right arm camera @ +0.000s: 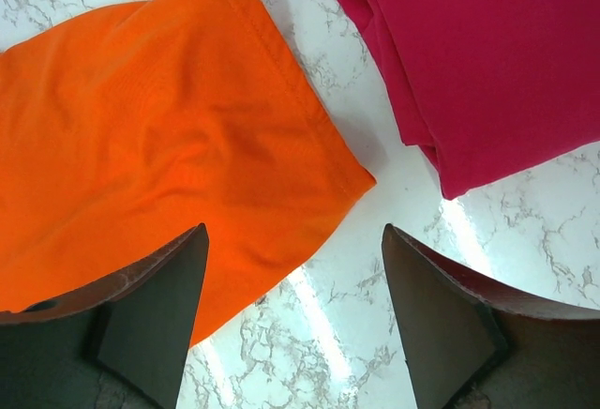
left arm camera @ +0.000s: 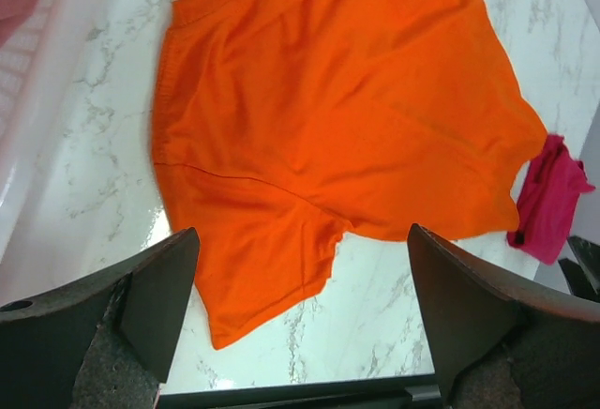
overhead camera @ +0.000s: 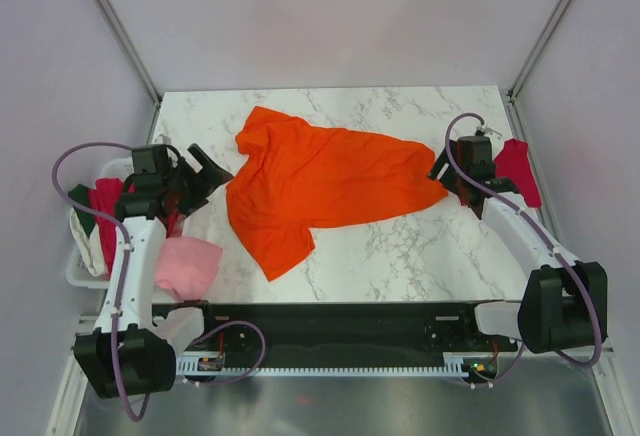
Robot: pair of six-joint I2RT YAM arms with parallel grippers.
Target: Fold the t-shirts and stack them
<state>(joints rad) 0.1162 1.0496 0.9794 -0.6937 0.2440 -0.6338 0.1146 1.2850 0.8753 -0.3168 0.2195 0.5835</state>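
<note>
The orange t-shirt (overhead camera: 320, 186) looks limp and light, best pinched at its corners, beside which the left gripper (left arm camera: 300, 240) and right gripper (right arm camera: 295, 231) gape wide, empty.

Open marble table (overhead camera: 430, 246) fronts the orange t-shirt (overhead camera: 320, 181); basket (overhead camera: 76, 271) crowds left.

An orange tee (left arm camera: 347, 118) lies spread on a marble table (left arm camera: 84, 165), a red tee (left arm camera: 548, 198) beside one corner; the left gripper (left arm camera: 302, 240) gapes wide.
</note>
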